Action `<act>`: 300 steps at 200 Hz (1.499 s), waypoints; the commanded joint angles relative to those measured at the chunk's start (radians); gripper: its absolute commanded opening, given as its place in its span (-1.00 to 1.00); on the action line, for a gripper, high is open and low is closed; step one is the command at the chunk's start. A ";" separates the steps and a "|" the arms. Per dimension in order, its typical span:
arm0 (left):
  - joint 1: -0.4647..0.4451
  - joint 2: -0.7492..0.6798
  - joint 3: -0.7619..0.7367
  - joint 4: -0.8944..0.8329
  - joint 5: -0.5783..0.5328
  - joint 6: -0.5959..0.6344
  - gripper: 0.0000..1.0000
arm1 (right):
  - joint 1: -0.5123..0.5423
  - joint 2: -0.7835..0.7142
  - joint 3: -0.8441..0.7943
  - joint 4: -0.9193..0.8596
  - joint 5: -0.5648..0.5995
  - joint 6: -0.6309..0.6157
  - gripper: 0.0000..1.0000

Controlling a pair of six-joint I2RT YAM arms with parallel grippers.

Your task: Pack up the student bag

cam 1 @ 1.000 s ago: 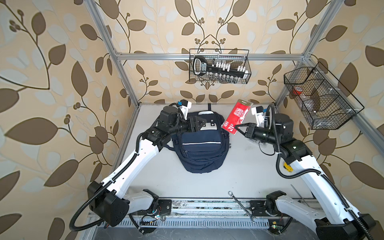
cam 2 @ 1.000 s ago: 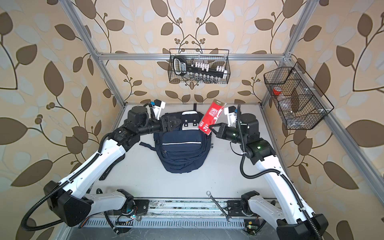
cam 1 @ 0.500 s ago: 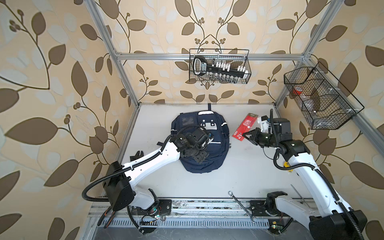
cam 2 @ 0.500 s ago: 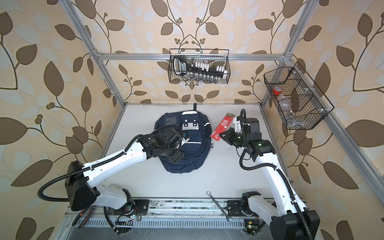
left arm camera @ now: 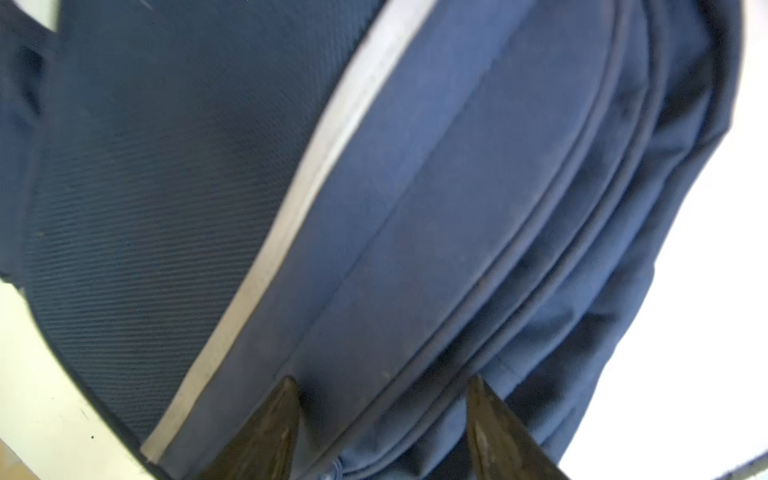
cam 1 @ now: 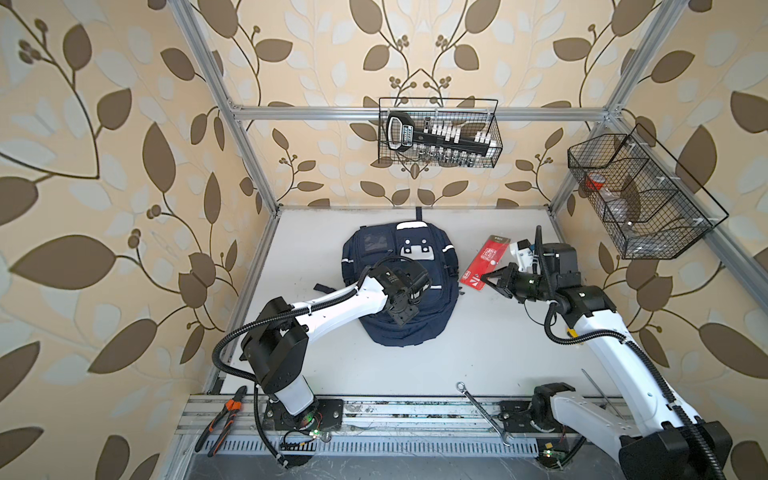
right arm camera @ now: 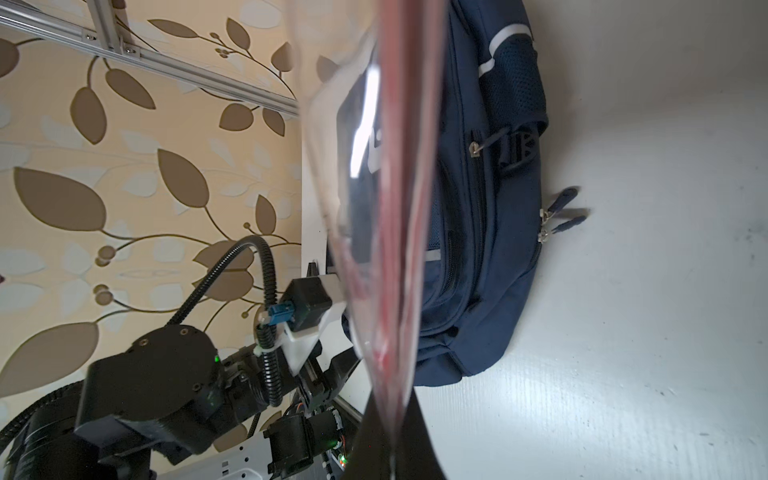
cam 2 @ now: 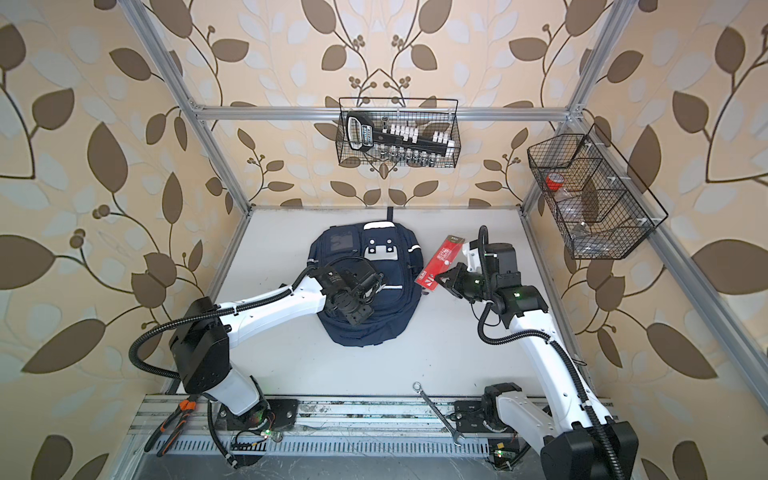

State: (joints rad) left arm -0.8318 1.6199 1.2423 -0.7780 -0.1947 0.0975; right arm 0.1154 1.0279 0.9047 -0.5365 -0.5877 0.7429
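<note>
The student bag (cam 1: 432,320) (cam 2: 390,328), navy with white stripes, lies flat on the white table in both top views. My left gripper (cam 1: 405,319) (cam 2: 357,316) hangs over its lower front. In the left wrist view the left gripper (left arm camera: 383,377) is open, its dark fingertips (left arm camera: 286,399) apart over the bag's (left arm camera: 415,187) zip seams. My right gripper (cam 1: 488,278) (cam 2: 442,279) is shut on a flat red package (cam 1: 484,259) (cam 2: 440,257), held just right of the bag. The right wrist view shows the package (right arm camera: 399,208) edge-on in the gripper (right arm camera: 392,415), beside the bag (right arm camera: 498,249).
A wire basket with a socket set (cam 1: 438,137) hangs on the back wall. Another wire basket (cam 1: 640,199) hangs on the right wall above the right arm. A wrench (cam 1: 482,411) and orange-handled pliers (cam 1: 224,419) lie at the front rail.
My left arm drew back from the bag's top to its lower front, and the bag now lies flat. My right gripper carried the red package lower and to the right.
</note>
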 commanded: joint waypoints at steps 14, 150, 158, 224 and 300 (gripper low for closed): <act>0.005 -0.054 0.007 0.080 -0.131 -0.008 0.18 | 0.000 -0.022 -0.012 0.027 -0.030 0.016 -1.00; 0.020 0.019 -0.021 0.123 -0.135 0.012 -0.54 | 0.019 -0.046 -0.013 0.026 -0.024 0.026 -1.00; 0.022 0.030 -0.013 0.120 -0.151 0.000 -0.76 | 0.020 -0.049 -0.017 0.028 -0.024 0.026 -1.00; 0.020 -0.061 0.175 0.127 -0.184 -0.127 -1.00 | 0.089 -0.067 -0.016 0.048 0.010 0.033 -1.00; 0.063 -0.083 0.325 0.121 0.137 -0.372 -1.00 | 0.185 -0.153 -0.031 0.176 0.037 0.164 -1.00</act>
State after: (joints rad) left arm -0.8024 1.6093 1.5043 -0.7303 -0.2070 -0.1097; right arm 0.2798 0.9150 0.8955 -0.4423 -0.5713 0.8352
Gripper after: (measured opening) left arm 0.048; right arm 0.048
